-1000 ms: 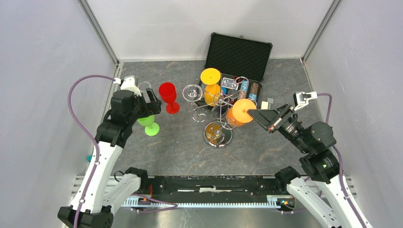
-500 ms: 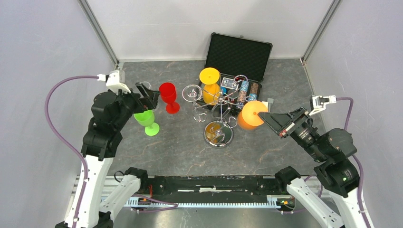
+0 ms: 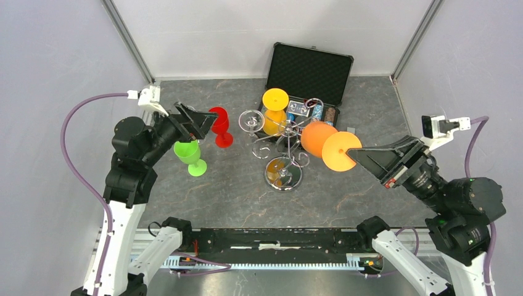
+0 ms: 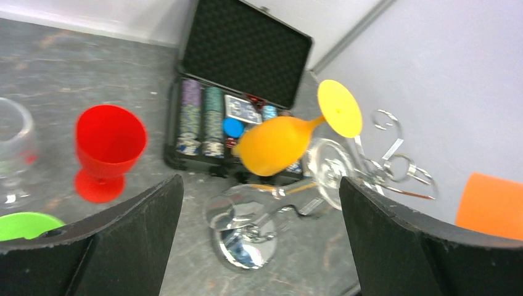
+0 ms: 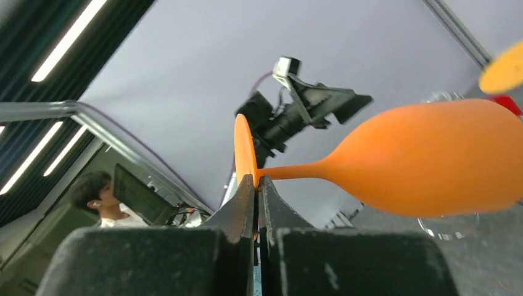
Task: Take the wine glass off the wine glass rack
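Note:
My right gripper (image 3: 361,154) is shut on the flat foot of an orange wine glass (image 3: 317,138), held sideways in the air. The glass's bowl points at the right side of the chrome wine glass rack (image 3: 283,174). In the right wrist view the fingers (image 5: 247,203) pinch the foot's rim, and the bowl (image 5: 432,160) sticks out to the right. A yellow-orange glass (image 3: 274,116) and a clear glass (image 3: 250,119) hang on the rack. My left gripper (image 3: 196,121) hovers open above a green glass (image 3: 188,152), facing the rack (image 4: 243,246), nothing between its fingers.
A red glass (image 3: 219,125) stands on the table beside the green one. An open black case (image 3: 308,68) with chips and cards lies behind the rack. Another clear glass (image 4: 15,132) stands at the far left. Grey walls close in both sides.
My right arm has pulled back to the right and risen, drawing the orange glass away from the rack and tipping it sideways. My left gripper has lifted and turned toward the rack.

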